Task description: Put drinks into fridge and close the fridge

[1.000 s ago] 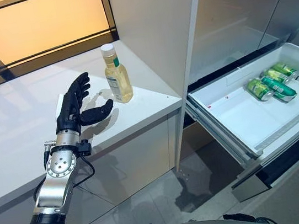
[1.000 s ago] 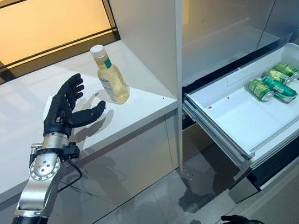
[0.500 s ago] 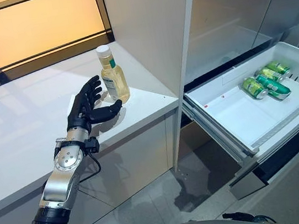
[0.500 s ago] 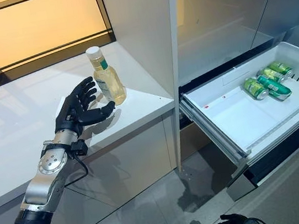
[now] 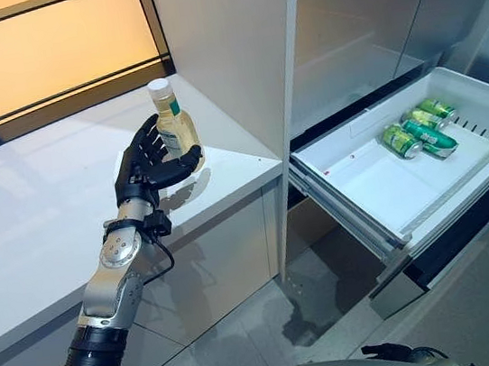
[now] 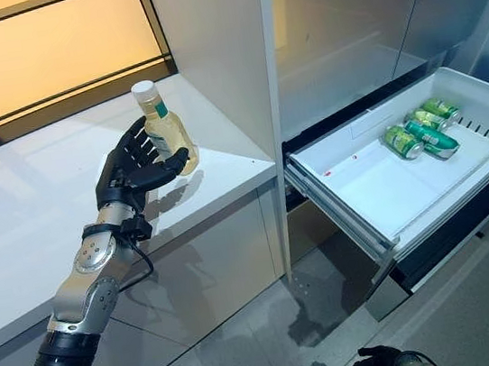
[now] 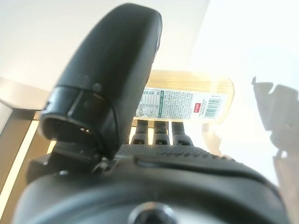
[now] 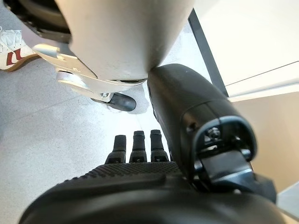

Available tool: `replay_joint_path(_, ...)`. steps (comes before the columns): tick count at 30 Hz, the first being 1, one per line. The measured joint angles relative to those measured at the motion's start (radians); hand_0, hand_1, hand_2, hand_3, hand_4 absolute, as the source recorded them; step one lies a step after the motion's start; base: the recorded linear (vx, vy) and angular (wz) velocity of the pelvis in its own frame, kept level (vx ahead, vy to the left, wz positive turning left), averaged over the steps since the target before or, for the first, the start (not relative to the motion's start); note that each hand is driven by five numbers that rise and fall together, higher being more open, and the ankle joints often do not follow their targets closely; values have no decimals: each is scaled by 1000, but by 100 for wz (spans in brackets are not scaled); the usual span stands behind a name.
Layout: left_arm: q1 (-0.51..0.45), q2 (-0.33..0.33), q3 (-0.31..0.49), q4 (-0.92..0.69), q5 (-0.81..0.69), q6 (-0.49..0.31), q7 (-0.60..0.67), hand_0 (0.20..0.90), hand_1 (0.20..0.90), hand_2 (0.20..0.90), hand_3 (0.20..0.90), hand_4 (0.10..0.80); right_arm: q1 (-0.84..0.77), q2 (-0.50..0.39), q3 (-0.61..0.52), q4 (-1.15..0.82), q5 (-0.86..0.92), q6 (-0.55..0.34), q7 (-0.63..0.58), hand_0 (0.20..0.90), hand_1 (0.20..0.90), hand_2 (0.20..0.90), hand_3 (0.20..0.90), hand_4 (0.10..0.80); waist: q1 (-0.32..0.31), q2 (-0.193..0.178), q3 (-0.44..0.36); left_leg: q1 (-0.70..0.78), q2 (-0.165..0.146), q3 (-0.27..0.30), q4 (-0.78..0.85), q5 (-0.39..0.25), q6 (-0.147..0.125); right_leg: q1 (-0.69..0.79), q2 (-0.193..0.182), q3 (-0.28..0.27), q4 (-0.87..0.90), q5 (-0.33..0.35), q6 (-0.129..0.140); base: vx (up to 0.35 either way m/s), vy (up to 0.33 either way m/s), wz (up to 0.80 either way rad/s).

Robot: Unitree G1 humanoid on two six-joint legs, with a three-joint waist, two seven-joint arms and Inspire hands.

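Fingers [image 5: 146, 145] of the left hand [image 5: 147, 166] have moved up to the bottle [image 5: 172, 120] on the white counter [image 5: 30, 213], upper left of the frame. They are spread around it, not yet squeezing. It looks ready to grab. At right, the fridge drawer [image 5: 382, 191] stands open, green cans [image 5: 415, 130] inside. The right hand [image 8: 154, 144] hangs low, fingers straight.

1. White counter [image 5: 31, 222] beneath a dark-framed window [image 5: 44, 56] lit amber.
2. Tall white cabinet panel [image 5: 226, 49] standing at the counter's end.
3. Grey speckled floor [image 5: 275, 333] below, with pale cabinet fronts [image 5: 210, 261] under the counter.
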Motion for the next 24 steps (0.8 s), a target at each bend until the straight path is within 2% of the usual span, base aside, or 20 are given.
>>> replay_joint_path(24, -108, -4, 0, 109, -61, -1, 76, 900, 900, 900, 900, 800, -8, -5, 32, 1, 0, 0, 0, 900, 900, 900, 900, 800, -30, 9, -27, 6, 4, 24, 0, -1, 2, -5, 2, 27, -3, 10, -1, 3, 0, -3)
